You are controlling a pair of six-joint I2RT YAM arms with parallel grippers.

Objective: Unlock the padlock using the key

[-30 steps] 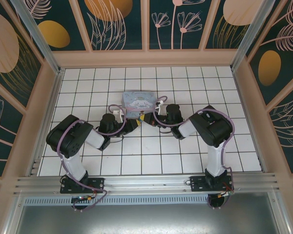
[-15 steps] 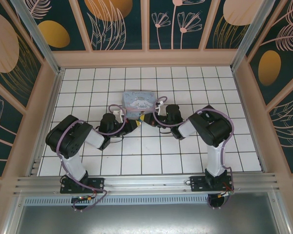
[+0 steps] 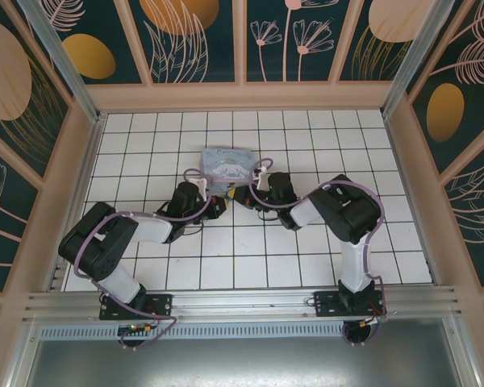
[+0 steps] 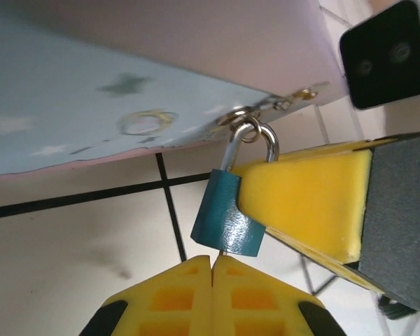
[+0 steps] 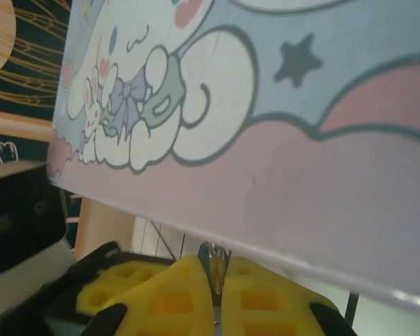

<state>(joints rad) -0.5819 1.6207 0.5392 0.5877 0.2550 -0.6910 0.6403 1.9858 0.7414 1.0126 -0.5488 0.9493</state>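
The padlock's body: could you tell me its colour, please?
The padlock is dark blue-teal, best seen in the left wrist view.

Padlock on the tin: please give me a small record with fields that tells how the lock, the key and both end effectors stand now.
padlock: teal body, hangs by its shackle from the tin's hasp ring
tin: pale blue, cartoon print, stands on the tiled table
key: thin metal sliver between the left fingertips, reaching the padlock's underside; too small to see more
left end effector: shut, directly below the padlock
right end effector: shut on a silvery piece, apparently the shackle; one yellow finger lies against the padlock's side
lock state: cannot tell
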